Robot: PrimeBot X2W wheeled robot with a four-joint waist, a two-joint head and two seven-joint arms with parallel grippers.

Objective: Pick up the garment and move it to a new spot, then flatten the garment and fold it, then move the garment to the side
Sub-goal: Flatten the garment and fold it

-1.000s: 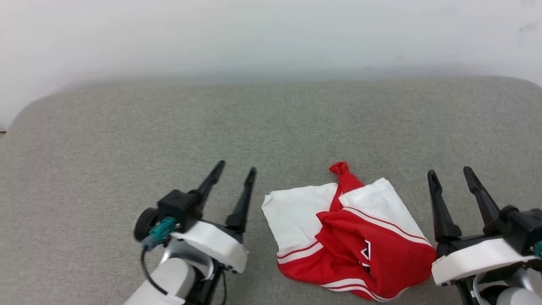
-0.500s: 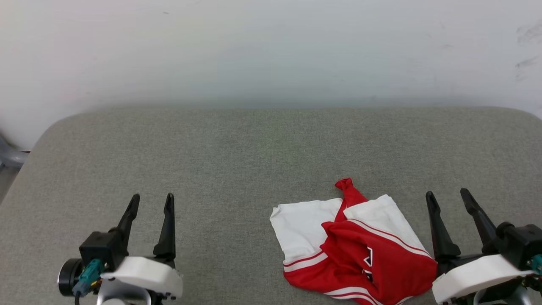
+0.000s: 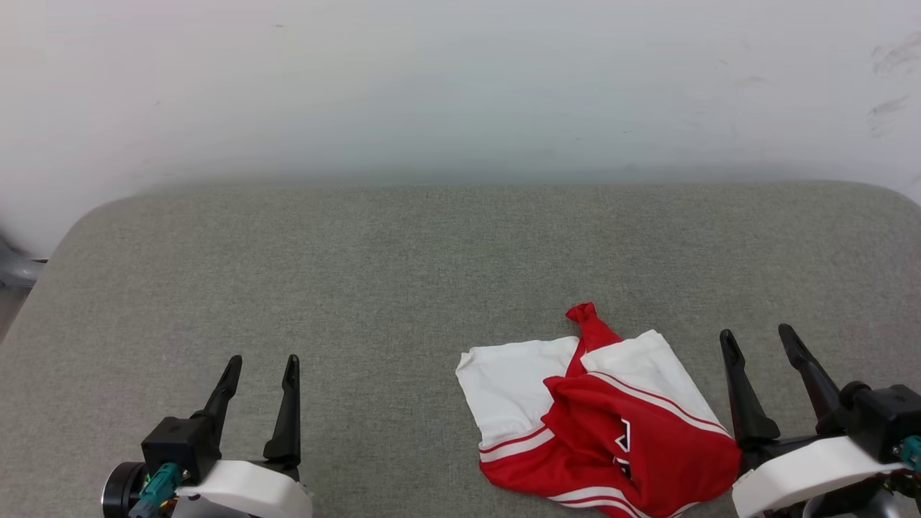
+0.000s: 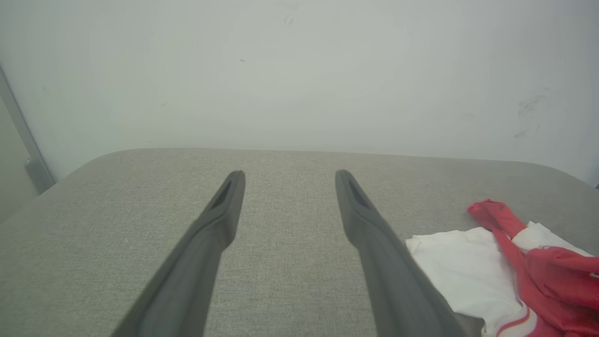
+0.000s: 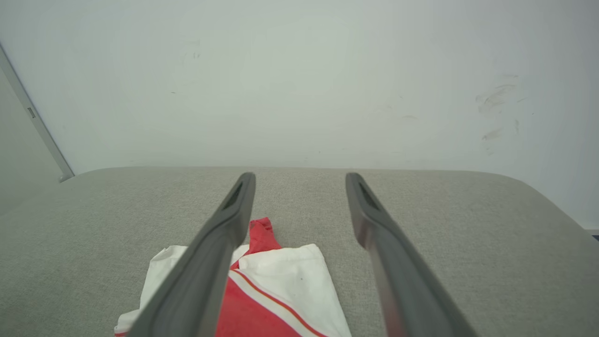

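Observation:
The garment (image 3: 597, 414), a red jersey with white sleeves and striped trim, lies crumpled in a loose bundle on the grey padded surface (image 3: 432, 273), right of centre near the front edge. A black white-outlined numeral peeks out of its folds. My left gripper (image 3: 260, 365) stands open at the lower left, well apart from the garment. My right gripper (image 3: 755, 336) stands open just right of it, holding nothing. In the left wrist view the garment (image 4: 472, 267) lies to the right of the open left gripper (image 4: 289, 175). In the right wrist view the garment (image 5: 281, 276) lies below the open right gripper (image 5: 299, 177).
A pale wall (image 3: 460, 86) rises right behind the surface's rounded far edge. A grey metal post (image 4: 23, 150) stands at the far left beyond the surface's corner. Bare grey padding stretches across the left and back.
The head camera has tilted, showing more wall. My left gripper has drawn back from beside the garment to the lower left corner. The garment and right gripper keep their places.

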